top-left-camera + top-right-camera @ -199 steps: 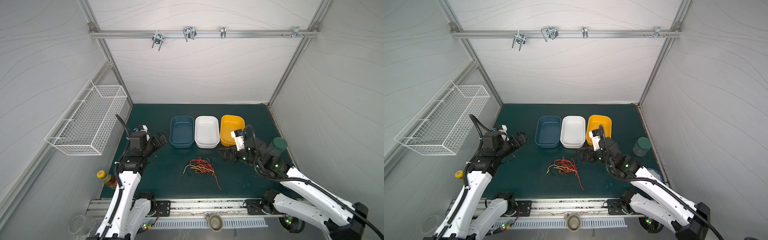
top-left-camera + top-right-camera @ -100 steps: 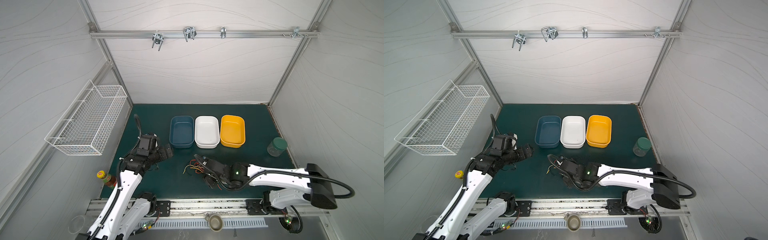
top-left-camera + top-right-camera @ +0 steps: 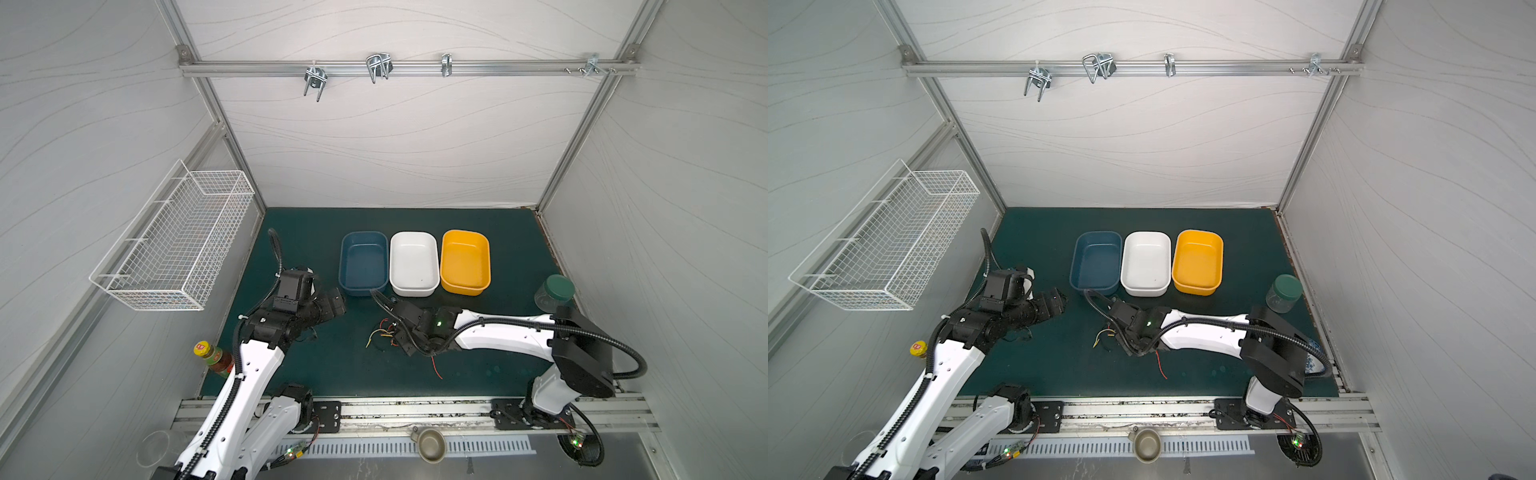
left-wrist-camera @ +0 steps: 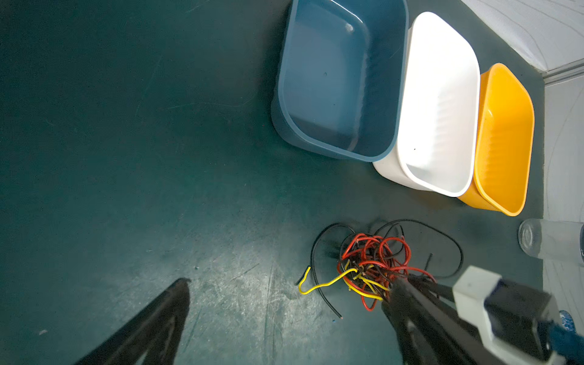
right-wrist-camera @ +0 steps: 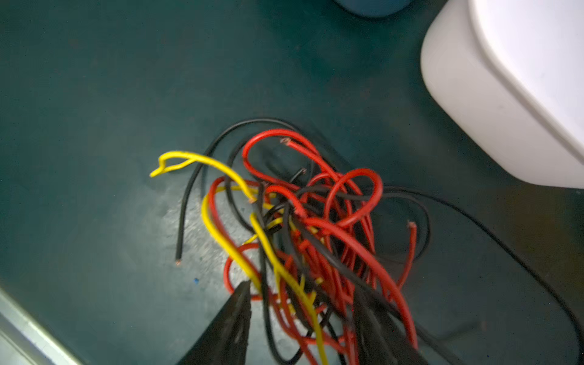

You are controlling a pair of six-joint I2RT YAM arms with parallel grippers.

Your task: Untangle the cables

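The cables [image 3: 376, 333] [image 3: 1105, 332] are a tangle of thin red, black and yellow wires on the green mat, in front of the trays. My right gripper [image 3: 401, 338] [image 3: 1121, 337] has come down on the tangle. In the right wrist view its two fingers [image 5: 303, 294] stand half closed, with a bunch of the cables [image 5: 189, 155] pinched between them. A red tail [image 3: 436, 368] trails toward the front. My left gripper [image 3: 338, 305] [image 3: 1059, 301] hovers to the left, open and empty [image 4: 292, 282], pointing at the cables [image 4: 366, 262].
Three empty trays stand in a row behind the tangle: blue [image 3: 363, 262], white [image 3: 414, 264] and yellow [image 3: 465, 262]. A green-lidded jar [image 3: 555, 293] is at the right edge, a sauce bottle [image 3: 214, 357] at the left. A wire basket [image 3: 178, 245] hangs on the left wall.
My right arm swung from beside the yellow tray down onto the tangle, and its jaws narrowed around the wires. The left gripper edged toward the middle and stayed open.
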